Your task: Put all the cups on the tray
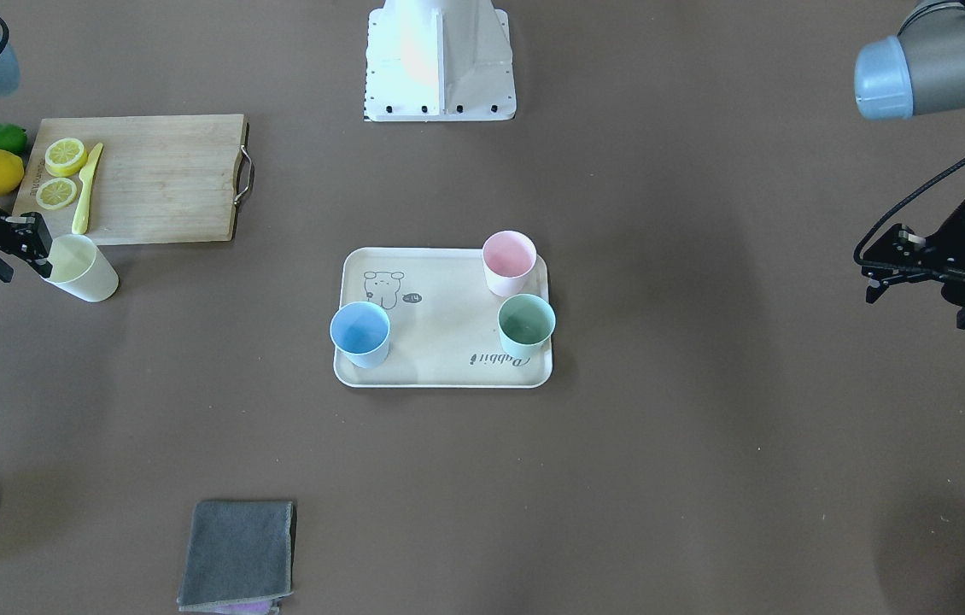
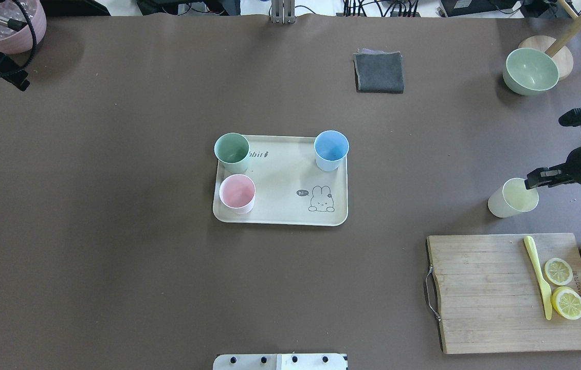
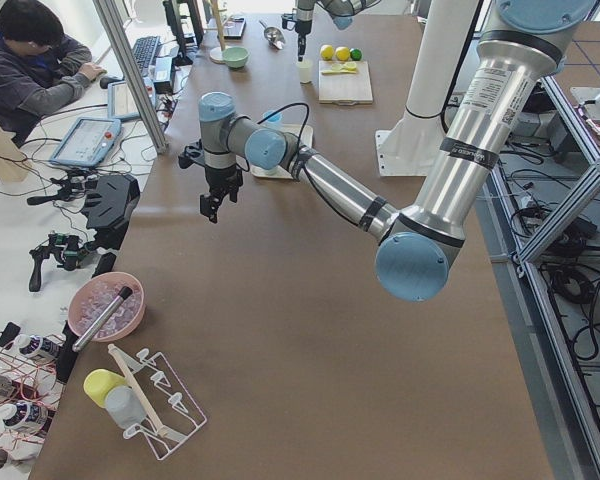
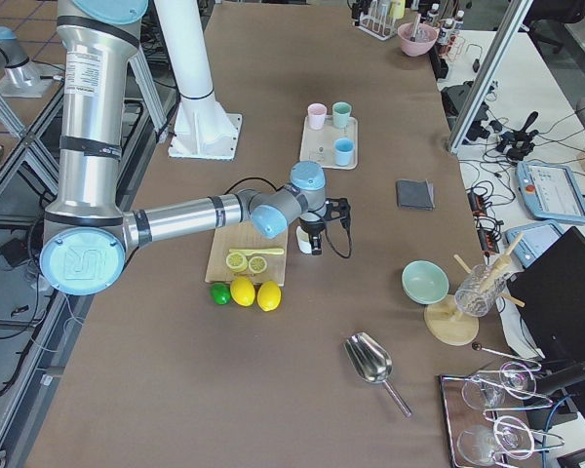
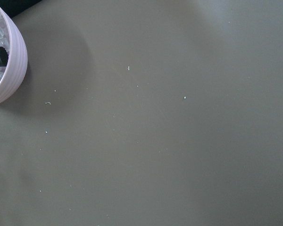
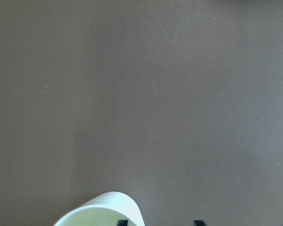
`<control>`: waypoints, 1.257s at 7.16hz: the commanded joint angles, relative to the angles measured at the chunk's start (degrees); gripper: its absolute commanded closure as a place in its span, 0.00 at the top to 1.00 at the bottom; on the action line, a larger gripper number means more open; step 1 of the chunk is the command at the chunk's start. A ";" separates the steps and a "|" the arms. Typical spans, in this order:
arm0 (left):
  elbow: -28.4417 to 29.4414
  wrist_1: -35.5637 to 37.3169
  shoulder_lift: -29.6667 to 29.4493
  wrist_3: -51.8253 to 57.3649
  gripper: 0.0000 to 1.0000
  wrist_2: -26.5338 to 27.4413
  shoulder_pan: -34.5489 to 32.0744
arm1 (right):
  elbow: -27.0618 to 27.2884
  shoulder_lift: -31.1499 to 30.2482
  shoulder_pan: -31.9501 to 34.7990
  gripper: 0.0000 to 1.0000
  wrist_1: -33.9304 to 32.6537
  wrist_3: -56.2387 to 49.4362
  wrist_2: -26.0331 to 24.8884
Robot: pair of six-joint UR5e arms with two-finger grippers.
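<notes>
Cups in pink (image 2: 237,192), mint green (image 2: 232,152) and light blue (image 2: 331,150) stand upright on the cream tray (image 2: 280,205) at the middle of the counter; in the overhead view they sit at about 8, 10 and 1 o'clock of the tray, leaving the rabbit-printed corner at 4 o'clock bare. The yellow cup (image 2: 511,198) is the only one off the tray, well apart from it at about 3 o'clock, just beyond the cutting board (image 2: 486,293). The step in hand is judged to be the grasp of this last cup. The right hand (image 2: 532,183) is at its rim, jaws apart, and in the right wrist view one dark fingertip appears inside the rim and the other outside it, so the wall is straddled but not yet pinched. The next move calls for closing on the wall, lifting clear of the counter, carrying the cup to the bare corner and lowering it without knocking the blue cup. The left hand (image 1: 880,273) hangs over bare counter far to the other side, jaws apart and empty. Hard to make out: the wrist view cuts the yellow cup to a sliver of rim, the cup looks tilted in the wide views though this may be perspective, and its base contact cannot be told.
</notes>
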 commanded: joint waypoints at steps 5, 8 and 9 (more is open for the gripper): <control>0.08 0.00 -0.20 -0.70 0.98 0.07 0.00 | 1.13 -1.38 -4.15 0.57 -0.05 0.95 -3.04; 0.17 0.00 -0.28 -0.70 0.98 0.07 0.09 | 1.39 -0.59 -4.34 0.00 -0.05 1.03 -2.45; 0.26 0.00 -0.37 -0.79 0.98 0.07 0.09 | 1.66 1.77 -4.43 0.00 -0.75 1.90 -1.84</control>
